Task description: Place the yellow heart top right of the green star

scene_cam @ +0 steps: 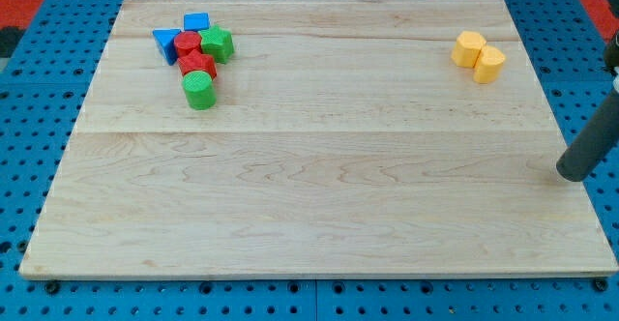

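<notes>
The yellow heart lies near the board's top right and touches a yellow hexagon on its upper left. The green star lies far across the board at the top left, in a tight cluster of blocks. My tip is at the board's right edge, below and to the right of the yellow heart. It is well apart from the heart and touches no block.
The cluster beside the green star holds a blue triangle, a blue cube, a red round block, a second red block and a green cylinder. The wooden board sits on a blue pegboard.
</notes>
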